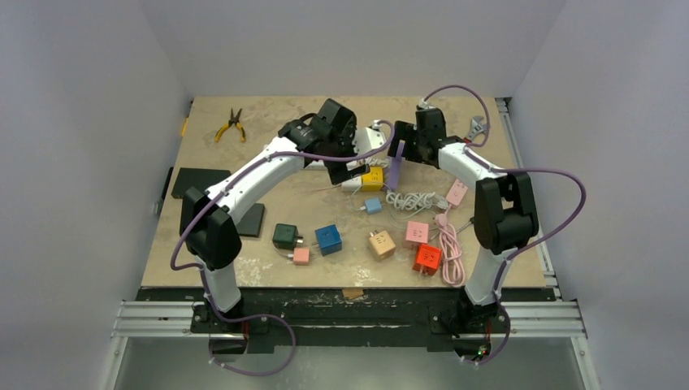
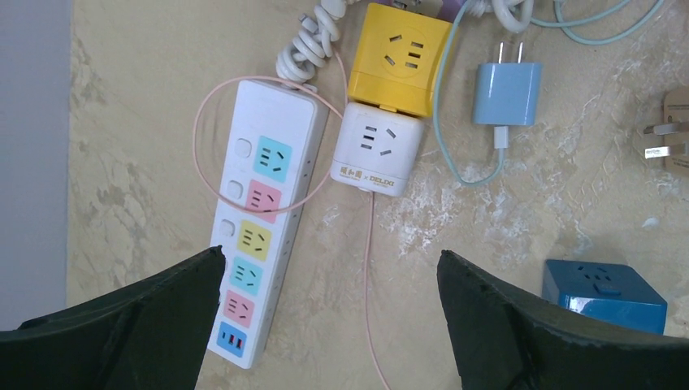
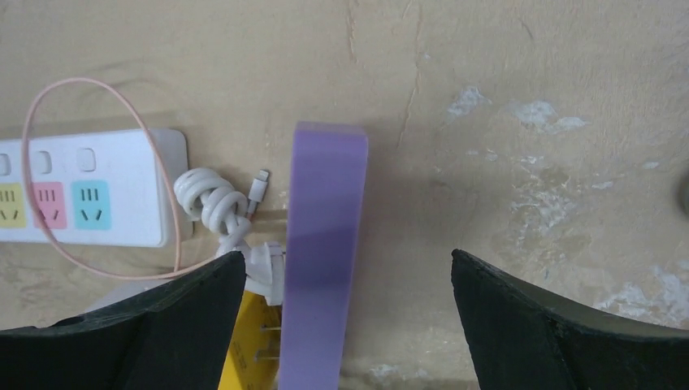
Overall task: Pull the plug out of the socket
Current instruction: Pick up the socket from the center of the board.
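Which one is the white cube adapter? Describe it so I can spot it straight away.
Find the long white power strip with coloured sockets. Beside its cord end sit two cubes pressed together. Yours is the white cube, not the yellow cube: printed label, thin pink cable trailing from it.

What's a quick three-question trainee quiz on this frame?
1. True or false: the left gripper and right gripper are both shut.
2. Which cube touches the white cube? A yellow, B blue, C red.
3. Name the hand tool at the far left in the top view.

Key:
1. False, both are open.
2. A, the yellow cube.
3. Pliers.
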{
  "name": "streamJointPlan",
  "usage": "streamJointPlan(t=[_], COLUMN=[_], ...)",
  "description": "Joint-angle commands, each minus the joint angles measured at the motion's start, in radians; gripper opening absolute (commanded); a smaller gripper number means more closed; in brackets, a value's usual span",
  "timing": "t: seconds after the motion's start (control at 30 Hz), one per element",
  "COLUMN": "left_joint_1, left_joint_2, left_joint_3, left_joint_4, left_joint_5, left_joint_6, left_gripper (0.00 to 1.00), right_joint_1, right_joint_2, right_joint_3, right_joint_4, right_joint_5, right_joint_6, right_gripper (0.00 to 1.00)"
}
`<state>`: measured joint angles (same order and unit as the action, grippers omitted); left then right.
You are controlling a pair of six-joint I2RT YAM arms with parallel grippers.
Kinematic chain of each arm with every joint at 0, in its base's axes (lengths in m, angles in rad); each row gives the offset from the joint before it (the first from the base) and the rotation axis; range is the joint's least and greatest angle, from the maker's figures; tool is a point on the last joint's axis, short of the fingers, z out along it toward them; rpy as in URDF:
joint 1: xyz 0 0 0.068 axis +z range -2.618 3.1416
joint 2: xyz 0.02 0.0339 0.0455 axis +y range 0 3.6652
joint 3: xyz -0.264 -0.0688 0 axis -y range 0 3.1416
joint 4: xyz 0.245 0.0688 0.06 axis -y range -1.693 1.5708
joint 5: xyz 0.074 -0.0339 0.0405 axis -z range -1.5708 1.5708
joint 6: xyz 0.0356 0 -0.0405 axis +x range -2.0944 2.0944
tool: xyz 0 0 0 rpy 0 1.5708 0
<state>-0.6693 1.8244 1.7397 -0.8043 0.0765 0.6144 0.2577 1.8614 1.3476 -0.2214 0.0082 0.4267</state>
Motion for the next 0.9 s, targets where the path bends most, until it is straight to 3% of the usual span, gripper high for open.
streamJointPlan(t=[0.0,0.27,0.47,0.57,0.67,0.87], left_joint_1=[-0.008,-0.013,-0.022,-0.026,-0.035,-0.067], left_joint_2=[-0.037,-0.035,-0.03,-0.024,-0.004,0.069], left_joint_3=[0.05,0.043,0.038,0.021,0.033,0.099], left_joint_4=[0.029,0.032,0.054,0.093,0.12,0.116], left_joint_5=[-0.016,-0.038,-0.04,-0.045,-0.053,-0.049], left_joint_6=[0.018,0.034,0.048,0.066,0.097,0.124], left_gripper=[1.0,1.0,1.0,1.0,1.0,1.0], right_joint_1=[0.009,0.008,0.012,0.012,0.012,0.01], right_joint_2=[-0.003,0.083,0.146,0.142,0.111,0.035], right_joint_3=[-0.009,-0.025,-0.027,-0.039,-0.053,-0.07], right_joint_4=[0.032,0.176,0.214,0.254,0.28,0.266], right_joint_5=[0.02,-0.005,-0.05,-0.082,-0.118,-0.169], right_joint_6=[0.011,0.068,0.123,0.136,0.149,0.175], right_gripper=[0.94,0.77,0.57,0.37,0.03,0.0])
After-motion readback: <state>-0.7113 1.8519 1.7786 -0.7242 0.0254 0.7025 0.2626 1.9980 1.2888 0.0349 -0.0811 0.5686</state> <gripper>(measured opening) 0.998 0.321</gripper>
